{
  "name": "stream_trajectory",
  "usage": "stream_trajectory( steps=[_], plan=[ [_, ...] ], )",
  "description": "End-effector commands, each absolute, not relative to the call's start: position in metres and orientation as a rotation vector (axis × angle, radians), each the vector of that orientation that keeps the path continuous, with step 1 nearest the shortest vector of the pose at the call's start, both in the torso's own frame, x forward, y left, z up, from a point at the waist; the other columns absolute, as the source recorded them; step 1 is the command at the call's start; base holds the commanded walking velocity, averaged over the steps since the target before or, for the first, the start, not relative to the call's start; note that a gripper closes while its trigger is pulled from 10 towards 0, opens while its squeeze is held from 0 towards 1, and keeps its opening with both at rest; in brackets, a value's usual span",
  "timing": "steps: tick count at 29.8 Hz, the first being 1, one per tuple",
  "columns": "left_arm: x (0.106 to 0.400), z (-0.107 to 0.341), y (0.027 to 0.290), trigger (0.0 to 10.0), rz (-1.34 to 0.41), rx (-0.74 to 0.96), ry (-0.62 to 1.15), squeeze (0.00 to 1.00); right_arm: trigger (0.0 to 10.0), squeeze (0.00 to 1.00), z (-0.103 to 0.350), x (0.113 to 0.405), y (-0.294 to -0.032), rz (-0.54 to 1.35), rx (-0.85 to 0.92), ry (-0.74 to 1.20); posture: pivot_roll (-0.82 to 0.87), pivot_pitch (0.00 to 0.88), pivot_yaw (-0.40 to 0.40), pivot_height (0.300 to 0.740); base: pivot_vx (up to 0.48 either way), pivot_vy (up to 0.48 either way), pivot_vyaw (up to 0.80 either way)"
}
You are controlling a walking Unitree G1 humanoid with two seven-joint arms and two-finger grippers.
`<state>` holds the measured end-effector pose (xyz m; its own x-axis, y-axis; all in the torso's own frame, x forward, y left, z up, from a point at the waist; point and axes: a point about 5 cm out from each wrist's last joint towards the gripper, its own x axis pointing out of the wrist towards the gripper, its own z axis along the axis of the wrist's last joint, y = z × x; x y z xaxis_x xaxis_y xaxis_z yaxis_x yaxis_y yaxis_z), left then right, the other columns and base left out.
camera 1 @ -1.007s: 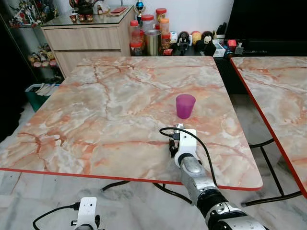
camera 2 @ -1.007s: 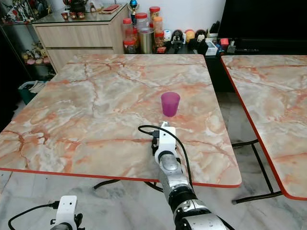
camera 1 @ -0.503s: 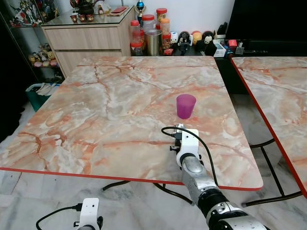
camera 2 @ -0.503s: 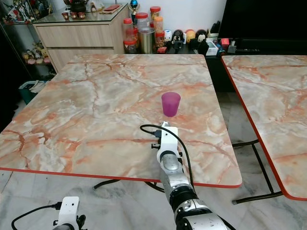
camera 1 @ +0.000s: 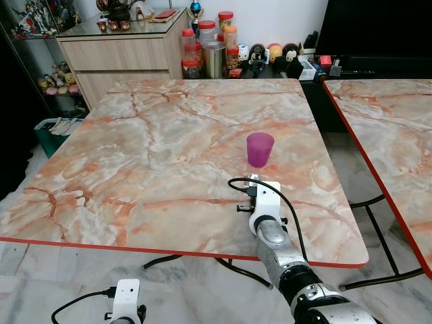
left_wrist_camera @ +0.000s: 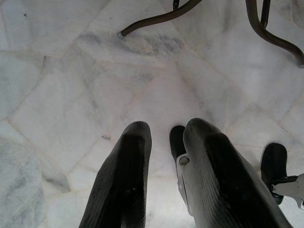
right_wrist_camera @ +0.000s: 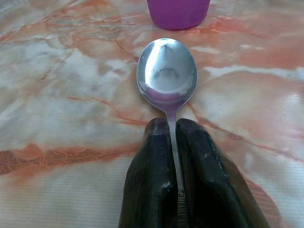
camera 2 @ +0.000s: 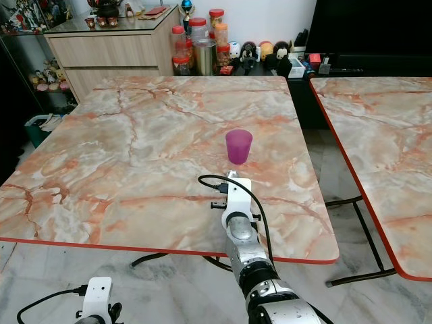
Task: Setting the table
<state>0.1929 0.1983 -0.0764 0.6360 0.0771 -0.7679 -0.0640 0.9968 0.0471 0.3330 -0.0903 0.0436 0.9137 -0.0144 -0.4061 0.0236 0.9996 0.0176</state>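
A purple cup stands upright right of the middle of the marble table. Just on my side of the cup, my right gripper is low over the tabletop. It is shut on the handle of a silver spoon. The spoon's bowl faces up and points at the foot of the cup, a short gap away. My right wrist covers the fingers in the eye views. My left arm hangs idle below the table's near edge, and my left gripper is open by a narrow gap above the floor.
A second marble table stands to the right across a narrow aisle. Behind the table are a wooden cabinet and several jars. The near edge has a red trim. Dark table legs curve over the tiled floor.
My right wrist has drifted a little to the right, still holding the spoon. The cup has not moved.
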Motion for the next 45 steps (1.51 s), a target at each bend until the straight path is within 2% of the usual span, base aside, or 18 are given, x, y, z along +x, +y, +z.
stream_trajectory(
  steps=[1, 6, 7, 16, 21, 28, 45],
  plan=[
    [0.19, -0.078, 0.199, 10.0, 0.093, -0.005, 0.897, 0.0, 0.0, 0.0, 0.037, 0.329, -0.089, -0.017, 0.019, 0.463, 0.01, 0.0, 0.044, 0.74, 0.0, 0.0, 0.0],
    [0.191, -0.078, 0.199, 10.0, 0.097, -0.001, 0.895, 0.0, 0.0, 0.0, 0.044, 0.332, -0.079, 0.06, 0.014, 0.408, 0.01, 0.0, 0.042, 0.74, 0.0, 0.0, 0.0],
    [0.191, -0.078, 0.2, 10.0, 0.103, 0.0, 0.893, 0.0, 10.0, 0.0, 0.049, 0.334, -0.074, 0.09, 0.002, 0.368, 0.01, 0.0, 0.043, 0.74, 0.0, 0.0, 0.0],
    [0.192, -0.077, 0.203, 10.0, 0.141, -0.01, 0.885, 0.0, 10.0, 0.0, 0.073, 0.341, -0.064, 0.152, -0.025, 0.2, 0.01, 0.0, 0.039, 0.74, 0.0, 0.0, 0.0],
    [0.192, -0.075, 0.208, 10.0, 0.184, -0.006, 0.869, 0.0, 10.0, 0.0, 0.103, 0.346, -0.05, 0.245, -0.072, 0.024, 0.0, 0.0, 0.044, 0.74, 0.0, 0.0, 0.0],
    [0.193, -0.073, 0.215, 10.0, 0.222, 0.021, 0.85, 0.0, 10.0, 0.0, 0.131, 0.347, -0.037, 0.308, -0.077, -0.126, 0.0, 0.0, 0.041, 0.74, 0.0, -0.175, 0.0],
    [0.193, -0.073, 0.215, 10.0, 0.237, 0.023, 0.847, 0.0, 10.0, 0.0, 0.131, 0.34, -0.038, 0.351, -0.073, -0.144, 0.0, 0.0, 0.037, 0.74, 0.0, -0.315, 0.0]
  ],
)
